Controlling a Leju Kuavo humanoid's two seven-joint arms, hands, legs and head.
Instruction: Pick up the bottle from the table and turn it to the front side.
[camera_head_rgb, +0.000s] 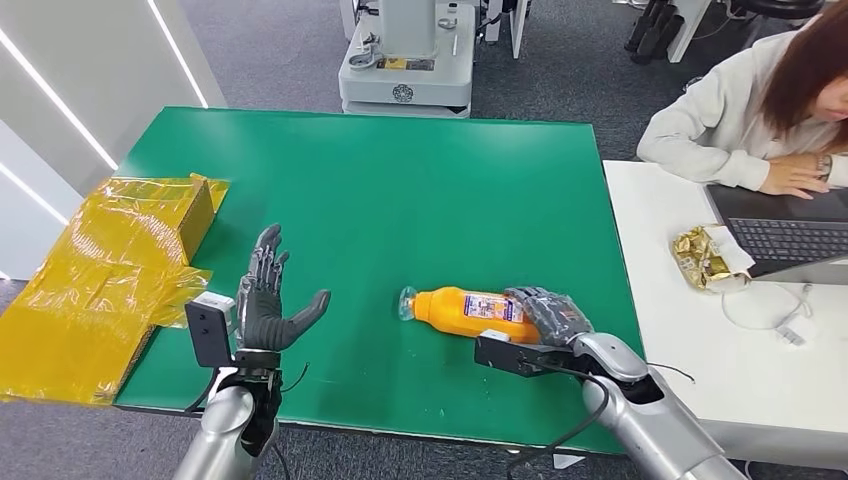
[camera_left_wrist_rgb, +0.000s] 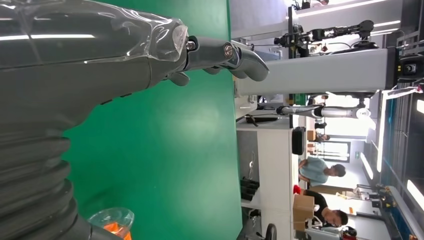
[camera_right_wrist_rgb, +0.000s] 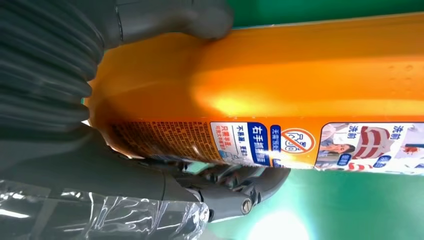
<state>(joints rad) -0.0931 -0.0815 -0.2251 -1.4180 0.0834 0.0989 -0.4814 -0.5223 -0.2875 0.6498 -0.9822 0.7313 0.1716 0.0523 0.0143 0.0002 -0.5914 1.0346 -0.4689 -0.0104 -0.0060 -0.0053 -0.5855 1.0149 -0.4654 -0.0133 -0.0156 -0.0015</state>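
Right hand (camera_head_rgb: 548, 310) is wrapped around the base end of the orange bottle (camera_head_rgb: 462, 305), thumb on one side and fingers (camera_right_wrist_rgb: 240, 182) curled under the other, as the right wrist view confirms. The bottle lies on its side on the green table (camera_head_rgb: 400, 200), clear cap pointing toward the left hand (camera_head_rgb: 268, 305), which hovers with nothing in it, fingers spread. The step in hand appears to be securing the grasp before lifting. The grip sits far from the bottle's middle, so the cap end will likely sag; firm, even pressure and a slow lift are advisable before any rotation. The printed label (camera_right_wrist_rgb: 310, 145) should guide which face counts as front.
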